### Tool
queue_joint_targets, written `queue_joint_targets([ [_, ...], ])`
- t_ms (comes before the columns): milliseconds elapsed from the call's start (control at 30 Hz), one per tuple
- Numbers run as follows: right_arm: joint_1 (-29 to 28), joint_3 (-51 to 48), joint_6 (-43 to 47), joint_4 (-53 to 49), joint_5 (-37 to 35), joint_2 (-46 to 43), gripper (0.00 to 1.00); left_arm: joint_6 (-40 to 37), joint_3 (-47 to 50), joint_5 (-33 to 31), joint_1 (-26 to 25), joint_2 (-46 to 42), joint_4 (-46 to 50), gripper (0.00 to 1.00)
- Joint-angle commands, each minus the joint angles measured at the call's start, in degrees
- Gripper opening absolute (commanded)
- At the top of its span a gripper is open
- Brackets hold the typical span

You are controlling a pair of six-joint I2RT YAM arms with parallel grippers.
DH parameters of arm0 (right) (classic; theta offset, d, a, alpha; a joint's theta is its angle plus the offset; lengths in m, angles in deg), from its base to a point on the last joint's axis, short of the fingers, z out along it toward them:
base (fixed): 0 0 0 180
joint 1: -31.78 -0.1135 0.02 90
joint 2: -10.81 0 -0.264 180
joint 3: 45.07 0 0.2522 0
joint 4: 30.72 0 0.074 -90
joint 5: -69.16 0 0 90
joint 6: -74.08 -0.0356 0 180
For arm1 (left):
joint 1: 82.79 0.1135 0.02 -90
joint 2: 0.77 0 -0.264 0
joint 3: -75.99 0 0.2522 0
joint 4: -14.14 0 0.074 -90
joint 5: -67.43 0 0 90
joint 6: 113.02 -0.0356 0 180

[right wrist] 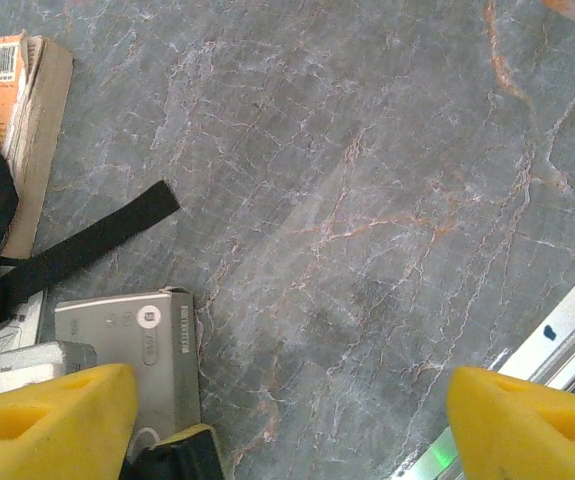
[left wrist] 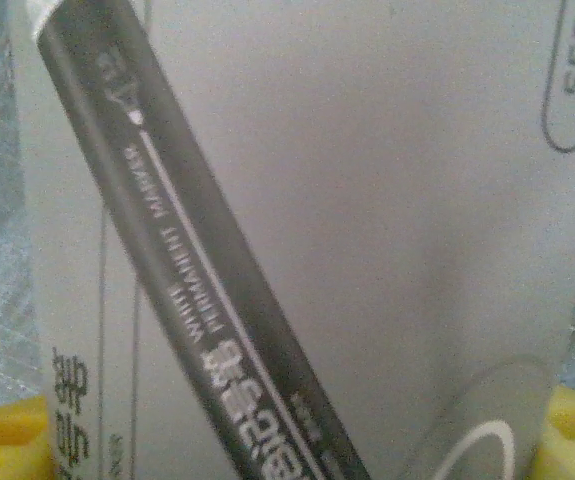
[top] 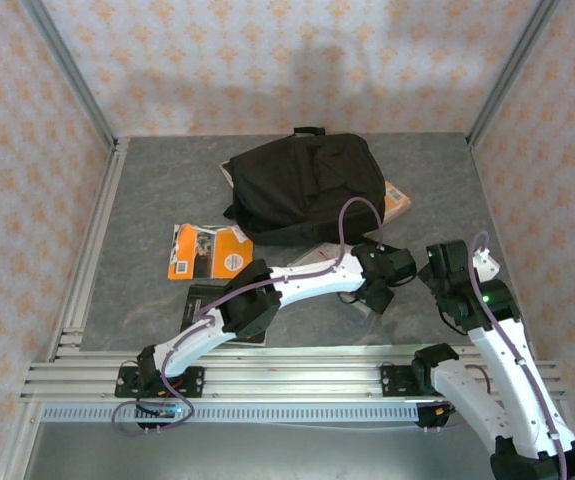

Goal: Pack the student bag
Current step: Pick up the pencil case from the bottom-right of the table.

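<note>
The big soft black fabric backpack sits at the far middle of the grey table, floppy and likely to sag, so its top loop handle looks the best hold. Left gripper straddles a grey marker box, and I cannot tell whether it's clamped. The right gripper hangs wide and empty.

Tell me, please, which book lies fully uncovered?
The orange booklet left of the student bag; the black book is partly hidden by the left arm, the other orange book by the bag.
</note>
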Motion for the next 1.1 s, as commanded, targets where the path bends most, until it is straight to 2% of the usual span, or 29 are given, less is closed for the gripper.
queue_joint_targets([
  [0,-0.3,3.02,1.47,-0.28,-2.02,-0.2,0.8,-1.35,-0.04,-1.02,-0.07,-1.67,1.13,0.74],
  [133,-0.3,5.61,2.37,-0.37,-2.17,0.01,0.81,-2.72,3.01,-3.2,0.38,-6.65,1.63,0.74],
  [233,-0.36,7.82,3.57,-0.29,-1.83,0.48,0.81,-4.76,6.94,-5.47,0.45,-11.99,1.94,0.79],
  [367,-0.45,9.8,4.65,0.45,-0.37,1.25,0.81,-6.76,13.82,-8.37,1.17,-19.84,1.78,0.8],
  [500,-0.39,9.93,6.04,2.09,2.96,1.74,0.81,-9.18,22.04,-8.14,2.93,-28.57,-0.11,0.81],
  [633,-0.13,8.55,10.96,9.86,14.91,2.91,0.81,-16.37,31.46,-7.78,4.24,-38.95,-3.82,0.8],
  [800,0.15,7.42,11.2,19.45,37.75,9.6,0.82,-26.09,40.43,-7.76,5.0,-49.15,-7.46,0.79],
  [933,0.18,0.88,8.9,37.06,57.0,9.82,0.83,-30.76,44.38,-6.61,5.95,-54.56,-7.84,0.79],
  [1067,0.22,-0.67,8.77,43.54,65.28,12.21,0.83,-32.88,47.91,-2.81,6.57,-59.46,-8.75,0.78],
])
